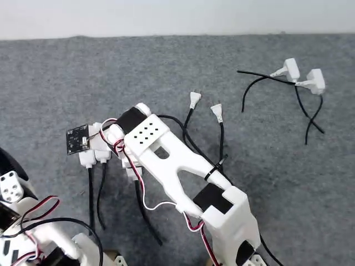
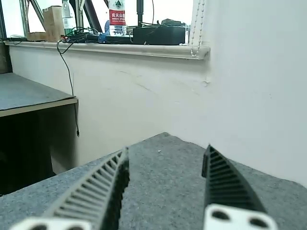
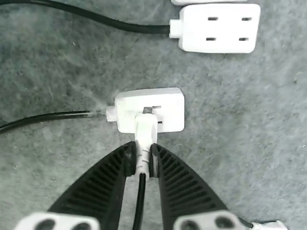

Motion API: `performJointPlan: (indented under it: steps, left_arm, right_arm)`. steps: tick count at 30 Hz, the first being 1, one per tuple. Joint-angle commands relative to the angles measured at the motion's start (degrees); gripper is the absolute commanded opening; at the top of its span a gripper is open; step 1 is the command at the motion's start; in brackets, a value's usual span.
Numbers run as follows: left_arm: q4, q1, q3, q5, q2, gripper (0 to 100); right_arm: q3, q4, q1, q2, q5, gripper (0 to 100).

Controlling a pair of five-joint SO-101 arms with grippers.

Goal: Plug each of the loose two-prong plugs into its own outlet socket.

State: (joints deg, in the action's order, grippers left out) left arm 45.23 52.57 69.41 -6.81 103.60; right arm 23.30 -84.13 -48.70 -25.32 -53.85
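Our right hand (image 3: 142, 149) grasps a two-prong plug (image 3: 144, 127) at its outlet socket (image 3: 170, 108), which we judge needs pressing straight home; left hand (image 2: 167, 152) released.

Two arms (image 1: 183, 172) are counted in the high view. Two loose plugs (image 1: 194, 100) are seen side by side mid-table, each on one black cable (image 1: 221, 138). Two more white cable ends (image 1: 288, 69) are counted far off, and whether these are plugs, sockets or both joined cannot be told. In the right wrist view three sockets are counted: one socket (image 3: 168, 108) with one plug (image 3: 144, 124) at it, one bare socket (image 3: 220, 28), and a sliver of a third (image 3: 206, 1)
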Motion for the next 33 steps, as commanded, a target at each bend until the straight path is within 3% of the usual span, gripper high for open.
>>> performJointPlan:
  steps: [1,12,27,33]
  left_arm:
    - [-1.2,0.4,-3.4,-0.7,1.0,25]
    - [-1.2,0.3,-3.2,-0.7,1.0,25]
    - [0.1,0.3,-3.5,-0.7,1.0,25]
    - [0.1,0.1,-3.4,-0.7,1.1,25]
  right_arm:
    - [3.2,0.0,0.0,0.7,-2.6,0.8]
    - [3.2,0.8,-0.2,0.7,-6.0,0.8]
    - [12.0,-0.9,0.2,-8.7,-5.9,0.8]
    - [12.0,-2.8,0.8,-5.1,-4.3,0.8]
